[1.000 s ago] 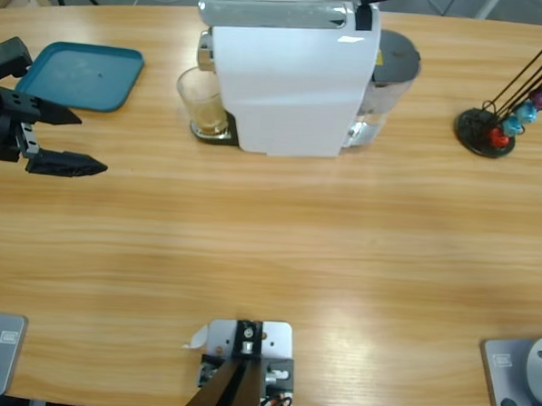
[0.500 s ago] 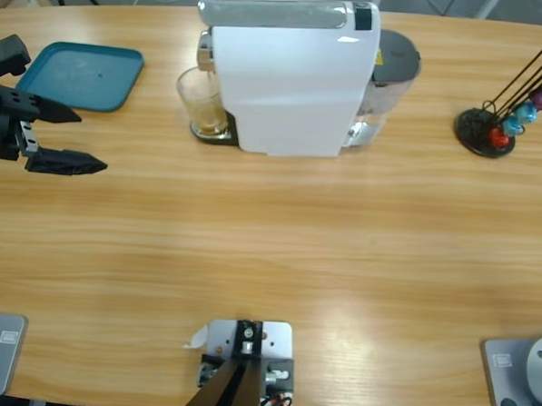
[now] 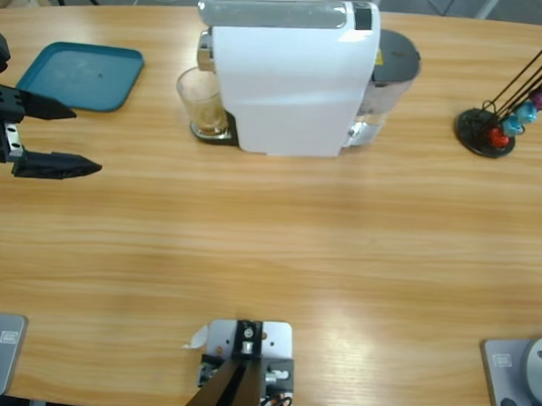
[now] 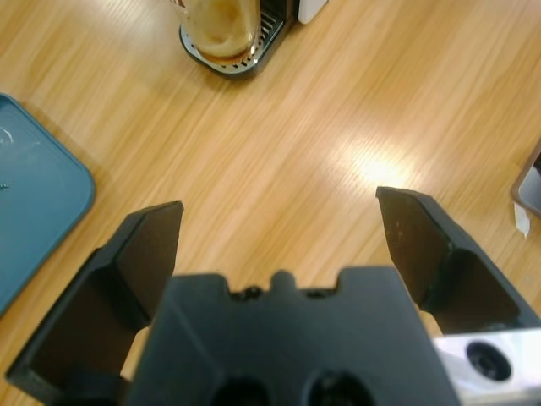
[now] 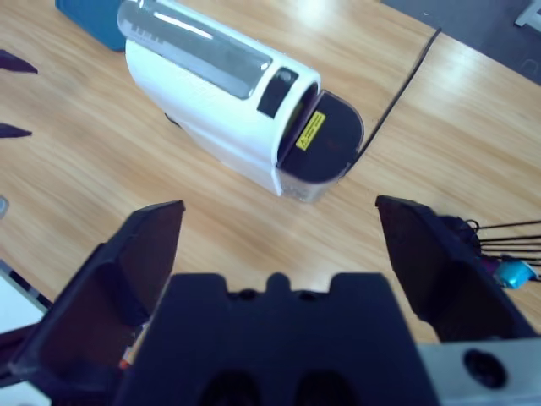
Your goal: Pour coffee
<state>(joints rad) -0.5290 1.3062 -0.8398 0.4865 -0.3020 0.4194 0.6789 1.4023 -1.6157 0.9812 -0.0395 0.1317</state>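
Note:
A clear glass tumbler (image 3: 203, 102) stands on the drip tray under the spout of the white coffee machine (image 3: 291, 81), with a little tan-brown coffee (image 3: 209, 122) at its bottom. In the left wrist view the tumbler (image 4: 224, 24) sits at the top, far ahead of the jaws. My left gripper (image 3: 85, 140) hovers at the table's left edge, open and holding nothing, well left of the tumbler. My right gripper (image 5: 279, 211) is open and looks down on the coffee machine (image 5: 215, 106) from high above; it does not show in the high view.
A teal tray (image 3: 78, 75) lies at the back left, just behind the left gripper. A black capsule stand (image 3: 493, 128) with coloured capsules is at the far right. The machine's grey water tank (image 5: 325, 139) faces the right side.
The left gripper has drawn back a little toward the left edge. A dark part at the top edge above the machine has left the high view.

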